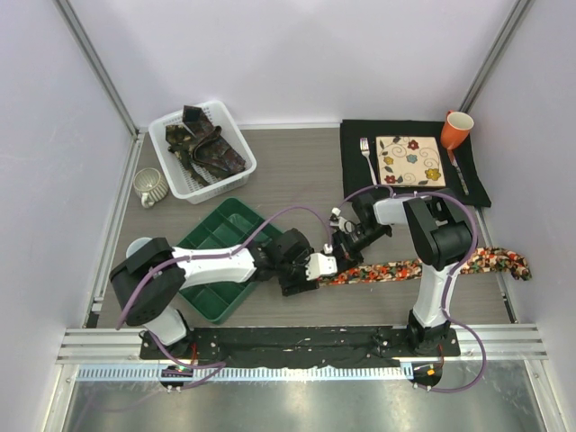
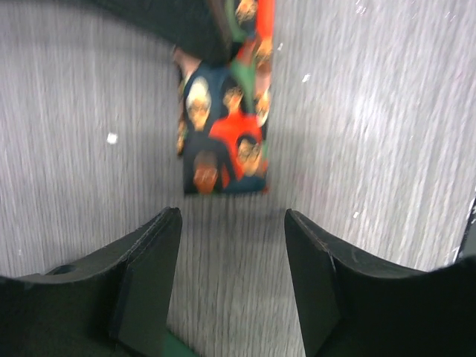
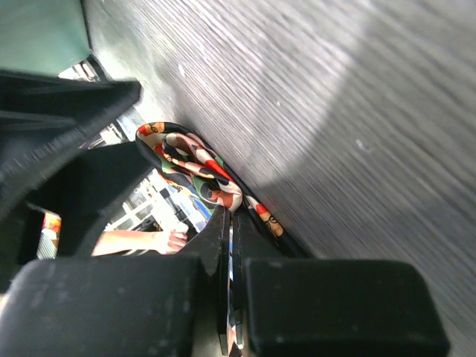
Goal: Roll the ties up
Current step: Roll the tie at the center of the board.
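The red floral tie (image 1: 423, 267) lay stretched across the near part of the wooden table (image 1: 297, 171), running from near the table's middle out toward the right wall. Its left end sat between the two grippers. The right gripper (image 3: 229, 238) was clamped on that end: in the right wrist view the pads were pressed together with the fabric pinched between them, and a loop of the printed cloth (image 3: 195, 165) curled up just beyond the fingertips. The left gripper (image 2: 230, 223) was spread wide and held nothing. In the left wrist view the tie's squared end (image 2: 223, 141) lay flat on the table just ahead of the open fingers, not between them. Farther back on the left, the dark ties (image 1: 205, 148) were heaped in a white basket (image 1: 239, 135), with a pale mug (image 1: 148, 186) just beside it. A green tray (image 1: 220, 229) sat under the left arm. At the back right a black mat (image 1: 355, 135) carried a floral square plate (image 1: 410, 160), a fork (image 1: 367, 155) and an orange mug (image 1: 456, 129).
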